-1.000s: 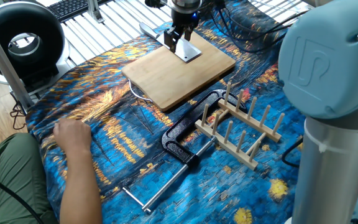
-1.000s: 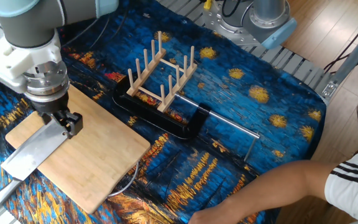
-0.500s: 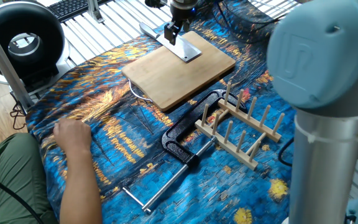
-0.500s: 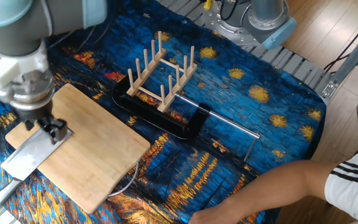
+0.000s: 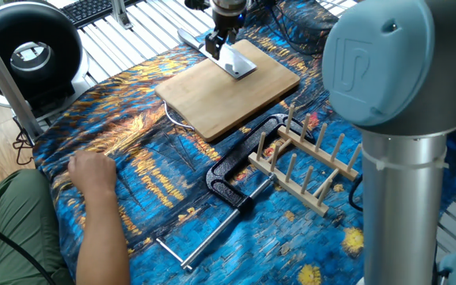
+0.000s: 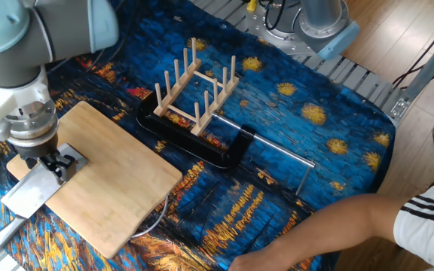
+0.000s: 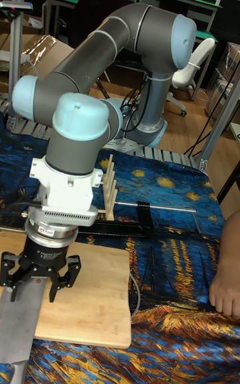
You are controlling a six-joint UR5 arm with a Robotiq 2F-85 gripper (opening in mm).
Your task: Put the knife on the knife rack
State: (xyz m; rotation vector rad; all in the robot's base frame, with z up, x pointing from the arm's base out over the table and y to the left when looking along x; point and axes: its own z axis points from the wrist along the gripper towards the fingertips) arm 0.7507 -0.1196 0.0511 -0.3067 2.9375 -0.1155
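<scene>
Hovering over the bamboo cutting board's (image 6: 104, 196) edge, the gripper (image 7: 38, 282) stood wide open, its fingers (image 7: 14, 279) straddling the knife (image 6: 35, 190), which lay flat, blade overhanging the board, well apart from the knife rack (image 6: 194, 89).

The arm is reaching steeply downward, its wrist standing vertical. The gripper (image 7: 35, 276) is pointing down with its jaws spread apart.
</scene>
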